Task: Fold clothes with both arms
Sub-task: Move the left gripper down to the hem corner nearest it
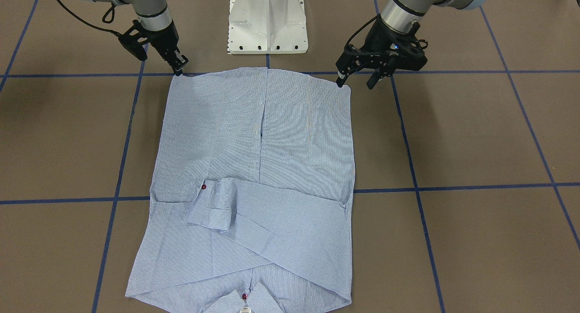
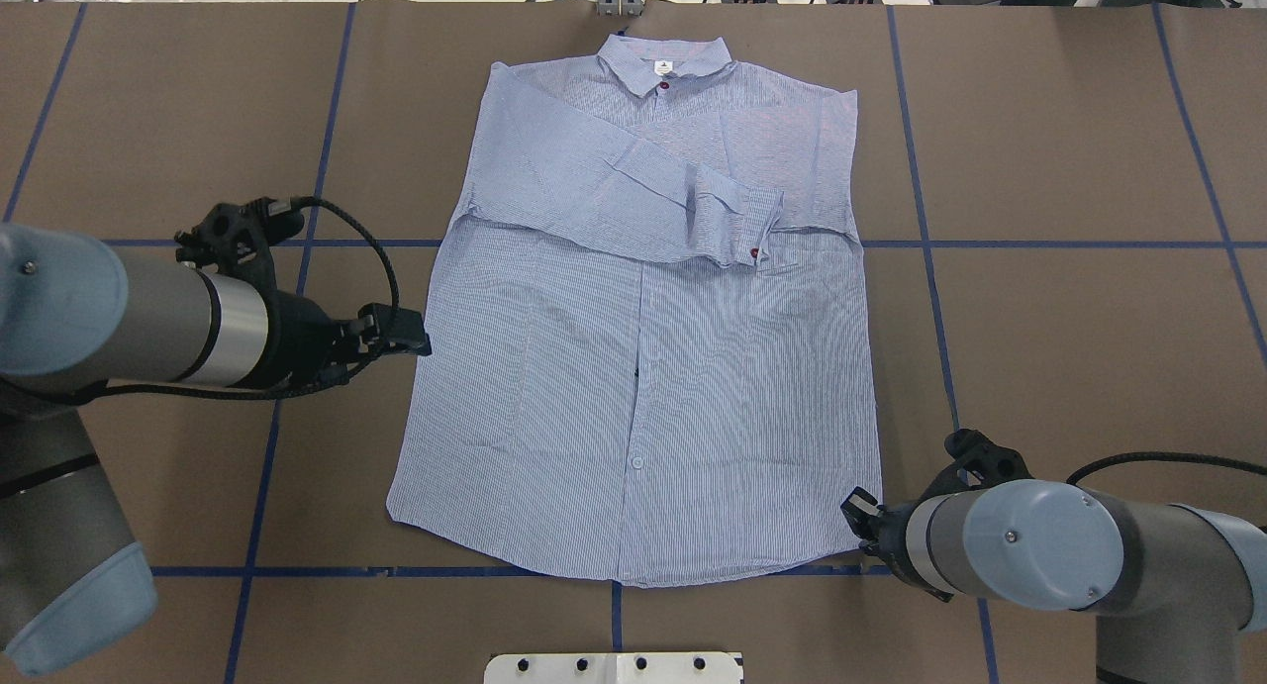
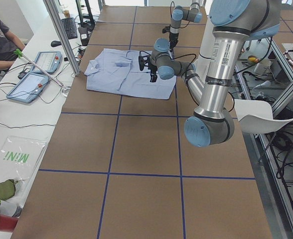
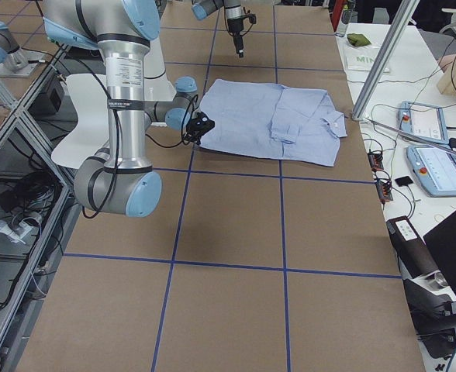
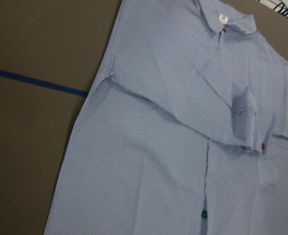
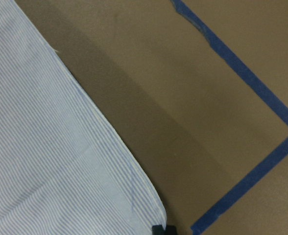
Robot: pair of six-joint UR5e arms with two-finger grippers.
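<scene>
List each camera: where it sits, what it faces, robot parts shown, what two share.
Front-facing: across the table, facing robot; shirt, left gripper, right gripper, base.
Overhead: behind robot, looking down; left arm, right arm.
Left side: table's left end; left arm near.
Right side: table's right end; right arm near.
Left wrist: above the shirt, toward collar; no robot part.
Right wrist: over hem corner; tips of both its fingers.
Shared: front-facing and overhead both show the base.

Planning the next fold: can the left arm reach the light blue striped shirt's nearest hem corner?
Likely yes: the left tool hangs open above the shirt's side edge, up from that corner, nothing between.
</scene>
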